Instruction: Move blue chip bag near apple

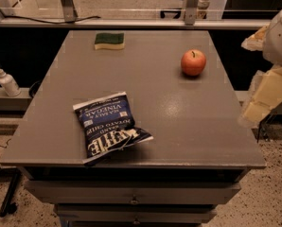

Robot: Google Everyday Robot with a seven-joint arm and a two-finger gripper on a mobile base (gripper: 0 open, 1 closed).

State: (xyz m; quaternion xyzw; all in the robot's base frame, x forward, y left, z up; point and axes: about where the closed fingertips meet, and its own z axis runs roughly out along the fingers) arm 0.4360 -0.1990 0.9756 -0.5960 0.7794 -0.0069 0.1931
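The blue chip bag (110,124) lies flat on the grey table (179,126) near its front left, with the white lettering upside down to me. The apple (193,62) stands on the table at the back right, well apart from the bag. My gripper (263,98) hangs off the table's right edge as pale blocky parts, below the arm's rounded body (280,34). It is level with the table's middle, to the right of the apple and far from the bag. It holds nothing that I can see.
A green-yellow sponge (109,40) lies at the table's back left. A white pump bottle (7,81) stands on a ledge to the left of the table. A rail with metal posts (190,6) runs behind the table. Drawers (131,200) sit under the front edge.
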